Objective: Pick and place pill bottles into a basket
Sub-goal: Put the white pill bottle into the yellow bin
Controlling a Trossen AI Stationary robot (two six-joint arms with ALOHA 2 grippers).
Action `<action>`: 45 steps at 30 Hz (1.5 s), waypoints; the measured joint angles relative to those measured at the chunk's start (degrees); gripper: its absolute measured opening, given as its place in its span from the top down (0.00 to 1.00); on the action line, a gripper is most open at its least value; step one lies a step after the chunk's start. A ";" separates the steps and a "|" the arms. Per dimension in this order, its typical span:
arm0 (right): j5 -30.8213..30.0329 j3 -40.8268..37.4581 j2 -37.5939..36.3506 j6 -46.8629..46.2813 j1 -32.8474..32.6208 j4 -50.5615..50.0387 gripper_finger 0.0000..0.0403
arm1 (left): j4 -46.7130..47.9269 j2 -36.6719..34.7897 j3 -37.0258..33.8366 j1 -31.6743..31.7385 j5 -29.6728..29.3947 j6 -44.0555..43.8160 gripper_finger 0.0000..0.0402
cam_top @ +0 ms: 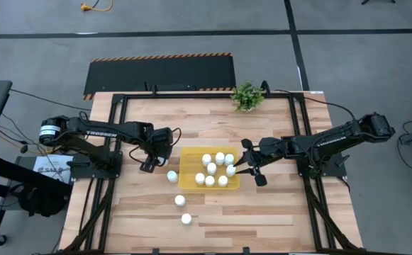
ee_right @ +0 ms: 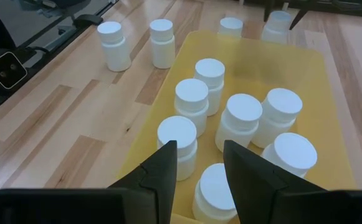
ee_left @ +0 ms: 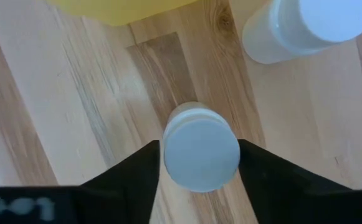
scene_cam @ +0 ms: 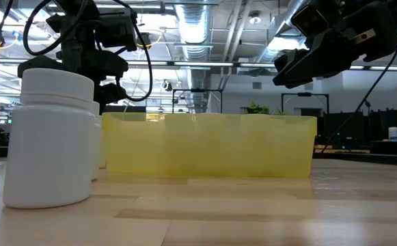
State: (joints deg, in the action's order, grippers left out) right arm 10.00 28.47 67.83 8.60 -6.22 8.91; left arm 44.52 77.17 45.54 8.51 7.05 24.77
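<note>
pill bottles [cam_top: 218, 168]: white, capped, upright; eight in basket, four on table | basket [cam_top: 186, 176]: yellow tray, mid-table

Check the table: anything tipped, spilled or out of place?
Nothing stands out. The eight bottles in the yellow tray stand upright, as do the loose ones on the table. The left tool sits around one bottle beside the tray; the right tool hangs over the tray, holding nothing.

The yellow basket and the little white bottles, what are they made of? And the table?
The basket looks like thin, slightly see-through yellow plastic; light glows through its wall. The pill bottles look like smooth, matte white plastic with ridged caps. The table looks like pale wooden planks, with grain and knots showing.
</note>
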 joint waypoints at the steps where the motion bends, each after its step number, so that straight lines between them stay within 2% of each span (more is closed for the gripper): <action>1: 0.00 0.00 0.00 0.00 0.00 0.00 0.69 | 0.00 0.00 0.00 0.00 0.00 0.00 0.53; 8: 0.00 0.00 0.00 -0.02 0.02 0.00 0.69 | 0.01 -0.09 0.04 -0.02 0.00 0.00 0.62; 15: 0.00 0.00 0.00 -0.02 0.02 0.15 0.69 | 1.19 -2.39 0.06 -0.04 -1.84 0.22 0.60; 21: 0.00 0.00 0.00 -0.02 0.02 0.15 0.69 | 2.32 -3.74 0.07 -0.04 -3.83 0.53 0.62; 25: 0.00 0.00 0.00 -0.06 0.02 0.17 0.69 | 4.34 -3.76 1.01 -0.04 -6.90 0.63 0.61; 39: 0.19 0.00 0.00 -0.07 0.00 0.70 0.69 | 12.89 -3.74 14.00 -0.04 -15.14 1.01 0.60; 45: 0.39 0.00 0.00 0.89 0.00 0.70 0.69 | 14.56 -3.65 21.03 0.55 -15.16 1.44 0.60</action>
State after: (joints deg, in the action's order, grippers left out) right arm 10.39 28.47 67.83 9.49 -6.22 9.61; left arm 59.09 73.52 66.57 9.07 -8.11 26.22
